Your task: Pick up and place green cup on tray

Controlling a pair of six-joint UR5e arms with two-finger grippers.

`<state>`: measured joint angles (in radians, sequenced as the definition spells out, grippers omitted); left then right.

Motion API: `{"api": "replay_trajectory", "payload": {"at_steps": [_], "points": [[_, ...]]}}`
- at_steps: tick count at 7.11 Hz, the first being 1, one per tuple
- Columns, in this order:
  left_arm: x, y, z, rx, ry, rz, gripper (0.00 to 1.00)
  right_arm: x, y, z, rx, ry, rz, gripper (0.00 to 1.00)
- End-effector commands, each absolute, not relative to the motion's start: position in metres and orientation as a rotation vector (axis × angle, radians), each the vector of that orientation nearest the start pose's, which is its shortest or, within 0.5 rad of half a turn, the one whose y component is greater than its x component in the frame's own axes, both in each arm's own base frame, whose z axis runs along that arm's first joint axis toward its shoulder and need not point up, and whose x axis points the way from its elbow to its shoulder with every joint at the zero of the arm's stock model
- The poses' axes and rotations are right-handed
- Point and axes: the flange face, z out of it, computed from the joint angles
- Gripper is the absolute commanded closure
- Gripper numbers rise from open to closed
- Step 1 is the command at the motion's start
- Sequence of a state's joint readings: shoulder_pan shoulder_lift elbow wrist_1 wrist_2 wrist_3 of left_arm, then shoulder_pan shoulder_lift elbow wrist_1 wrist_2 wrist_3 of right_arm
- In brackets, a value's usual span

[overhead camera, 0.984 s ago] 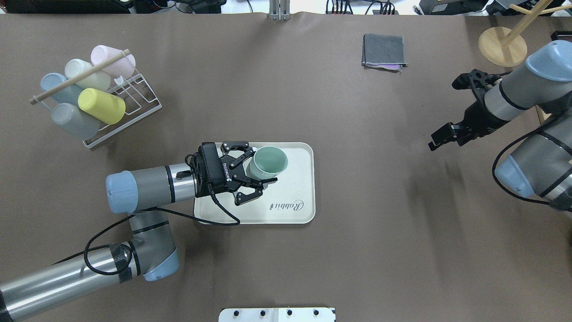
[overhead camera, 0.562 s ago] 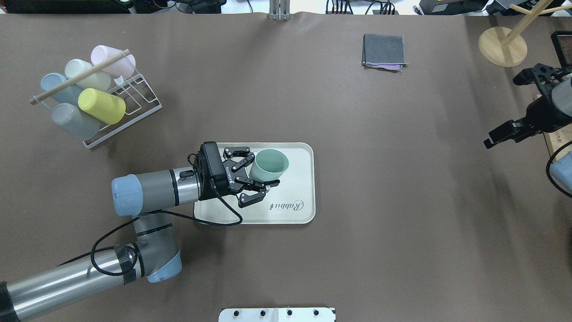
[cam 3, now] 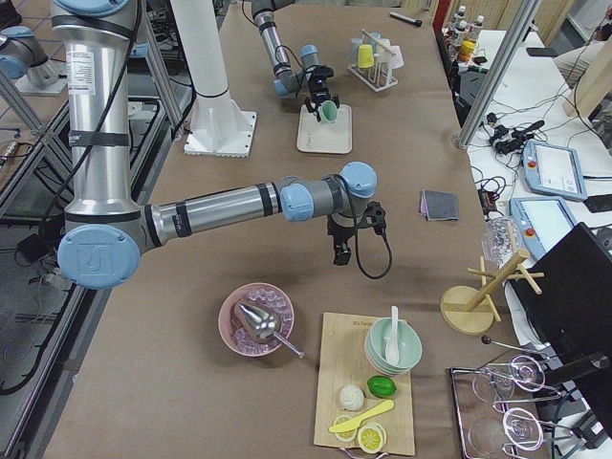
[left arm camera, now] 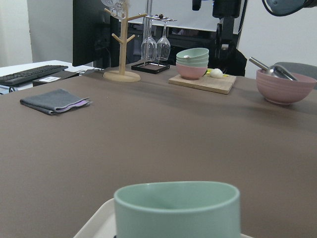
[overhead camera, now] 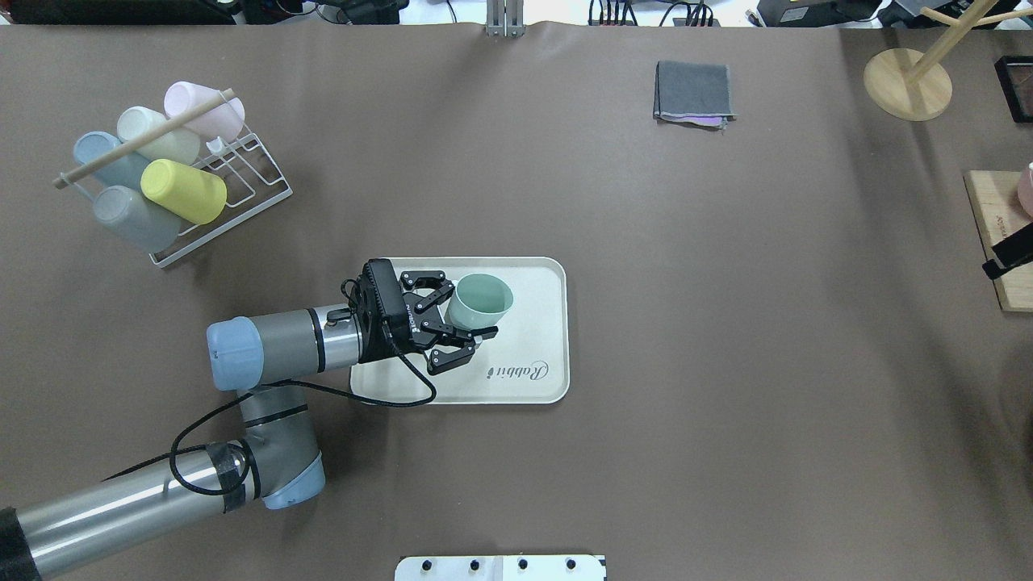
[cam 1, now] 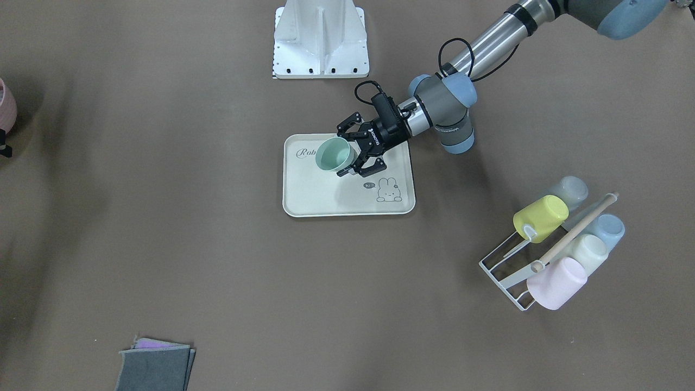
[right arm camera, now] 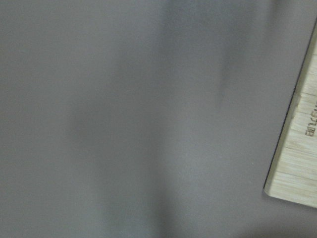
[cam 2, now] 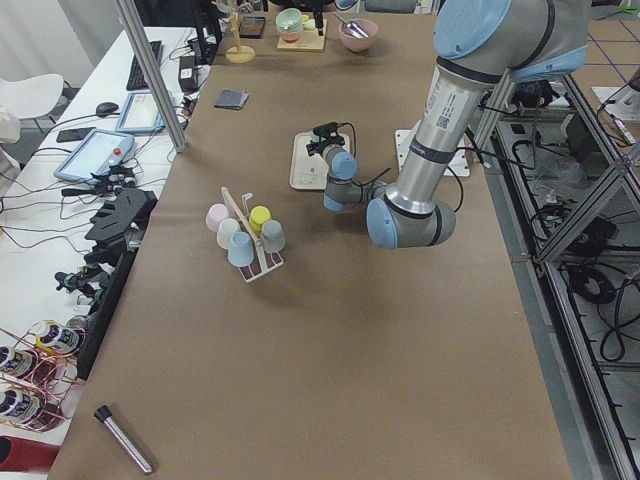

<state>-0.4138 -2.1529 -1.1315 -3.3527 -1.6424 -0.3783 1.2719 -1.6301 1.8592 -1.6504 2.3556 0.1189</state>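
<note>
The green cup (overhead camera: 481,301) is a mint tumbler, mouth up and slightly tilted, over the middle of the cream tray (overhead camera: 533,339). My left gripper (overhead camera: 472,305) reaches in from the left, its fingers on either side of the cup wall, shut on it. The cup (cam 1: 335,154) and tray (cam 1: 326,198) also show in the front view, and the cup shows at the bottom of the left wrist view. I cannot tell whether the cup's base touches the tray. My right gripper (cam 3: 342,239) shows in the right side view and at the right edge of the overhead view; I cannot tell if it is open.
A white wire rack (overhead camera: 234,194) with several cups, one yellow (overhead camera: 184,191), stands far left. A grey folded cloth (overhead camera: 694,90) and a wooden mug tree (overhead camera: 908,83) are at the back right. A wooden board (overhead camera: 997,242) lies at the right edge.
My right arm has pulled back to the right, almost out of the overhead view. My left gripper, with the green cup, has shifted slightly over the tray.
</note>
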Motion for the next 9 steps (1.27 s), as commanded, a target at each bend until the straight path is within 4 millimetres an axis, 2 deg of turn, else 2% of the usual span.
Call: {"api": "replay_trajectory", "payload": {"at_steps": [1, 3, 4, 5, 6, 9], "points": [[0.582, -0.382, 0.334, 1.370, 1.410, 0.598, 1.00, -0.029, -0.440, 0.584, -0.065, -0.780, -0.232, 0.00], [0.583, -0.383, 0.336, 1.371, 1.400, 0.603, 1.00, -0.001, -0.428, 0.601, -0.110, -0.783, -0.154, 0.00], [0.586, -0.384, 0.334, 1.372, 1.399, 0.604, 0.83, 0.010, -0.422, 0.612, -0.123, -0.782, -0.121, 0.00], [0.589, -0.383, 0.334, 1.369, 1.390, 0.614, 0.73, 0.017, -0.417, 0.620, -0.136, -0.776, -0.099, 0.00], [0.589, -0.383, 0.333, 1.372, 1.390, 0.614, 0.54, 0.029, -0.412, 0.626, -0.143, -0.774, -0.066, 0.00], [0.590, -0.383, 0.333, 1.376, 1.383, 0.619, 0.19, 0.051, -0.408, 0.653, -0.175, -0.772, 0.012, 0.00]]}}
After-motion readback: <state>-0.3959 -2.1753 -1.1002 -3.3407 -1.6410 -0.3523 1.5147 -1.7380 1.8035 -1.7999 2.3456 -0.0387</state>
